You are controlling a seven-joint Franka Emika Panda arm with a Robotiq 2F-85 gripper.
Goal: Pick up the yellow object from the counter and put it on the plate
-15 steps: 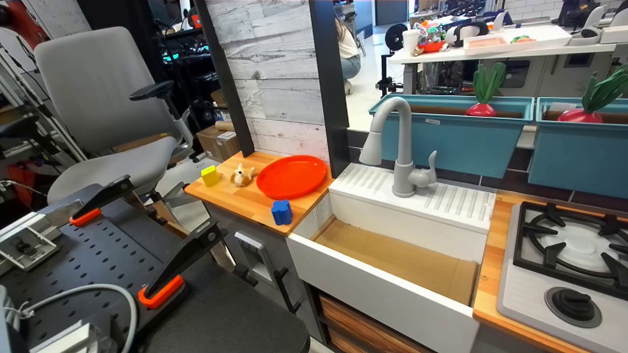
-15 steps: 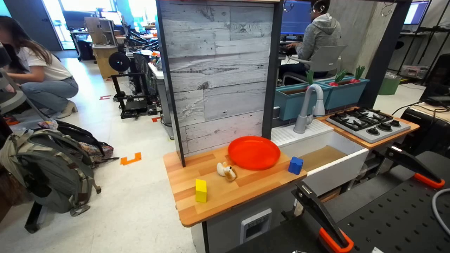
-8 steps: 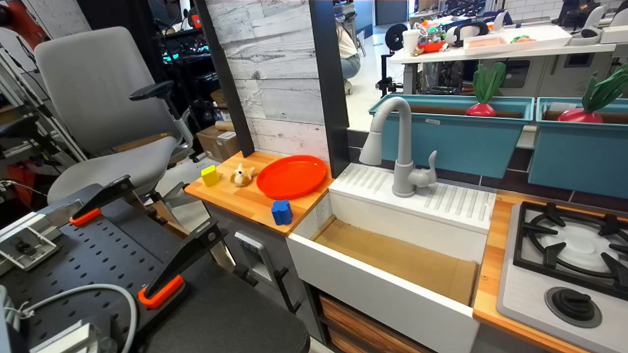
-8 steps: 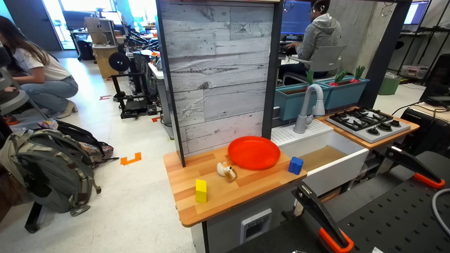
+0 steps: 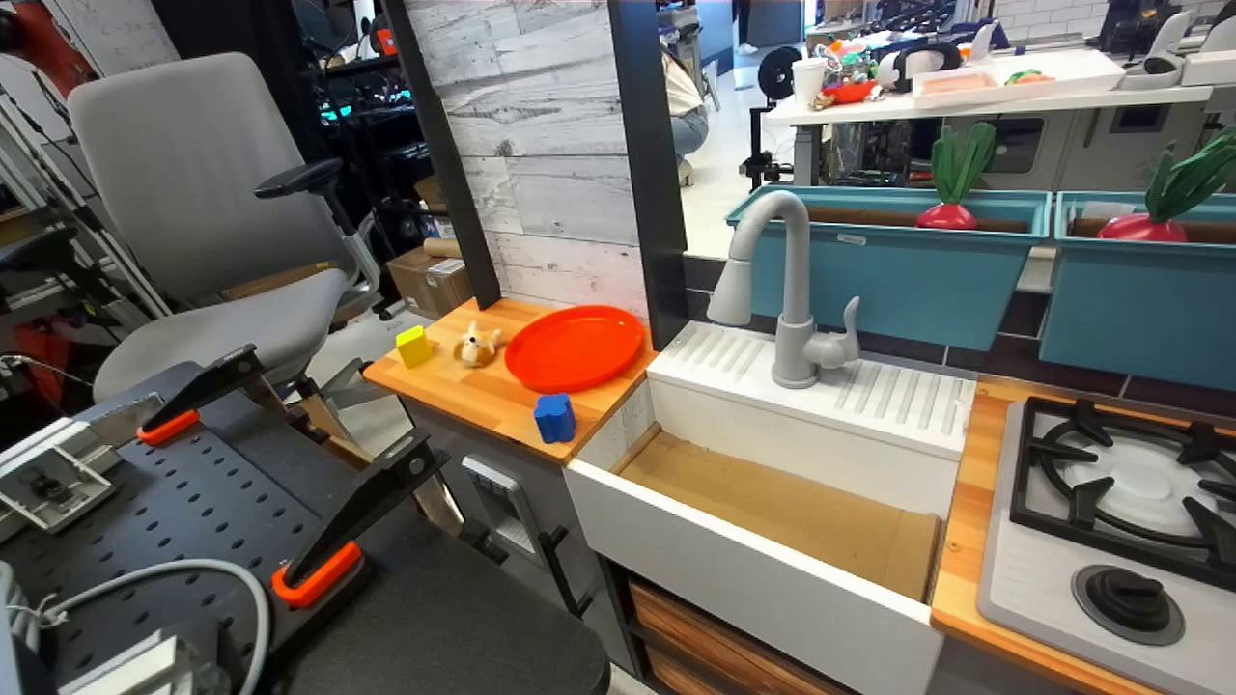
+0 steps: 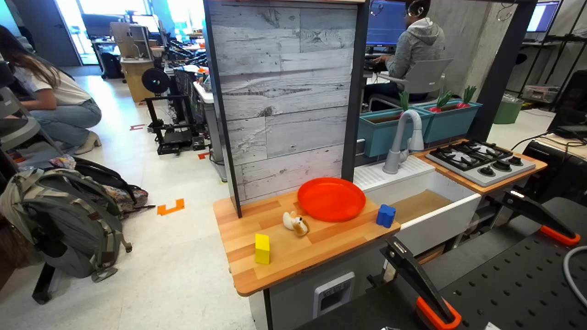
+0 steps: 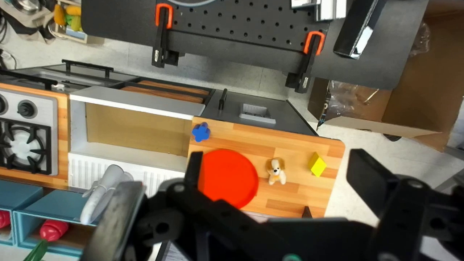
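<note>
Since the earlier frames, the crouching woman (image 6: 66, 91) has shifted her head and shoulders and the grey chair (image 6: 18, 130) beside her has moved, both well apart from the plate (image 6: 331, 199); everything on the worktop (image 6: 298, 252) lies as it did. The gripper (image 7: 277, 166) points down over the worktop in the wrist view, its black fingers spread wide and holding nothing; one finger overlaps the plate's edge, the other the floor (image 7: 417, 156) past the worktop's end. Its height above the plate I cannot tell. Just beside the plate lies the plush dog (image 7: 276, 170), brown and white. Past it on the same side is the yellow block (image 7: 317, 165), flat-sided and diamond-shaped, resting on the worktop apart from the plate. The blue flower-shaped block (image 7: 201, 132) stands near the plate, towards the worktop's front edge and the sink (image 5: 744, 579). The plate is smooth, round and orange-red with a raised rim; the worktop is strips of light wood. Behind the plate rises a whitewashed wood-grain panel (image 5: 550, 145). The sink, lined with a cardboard sheet (image 5: 772, 502), adjoins the worktop on the plate's side away from the yellow block. Farther from the plate that way is a teal planter (image 5: 888, 290), its pale label (image 5: 852, 238) too small to read.
</note>
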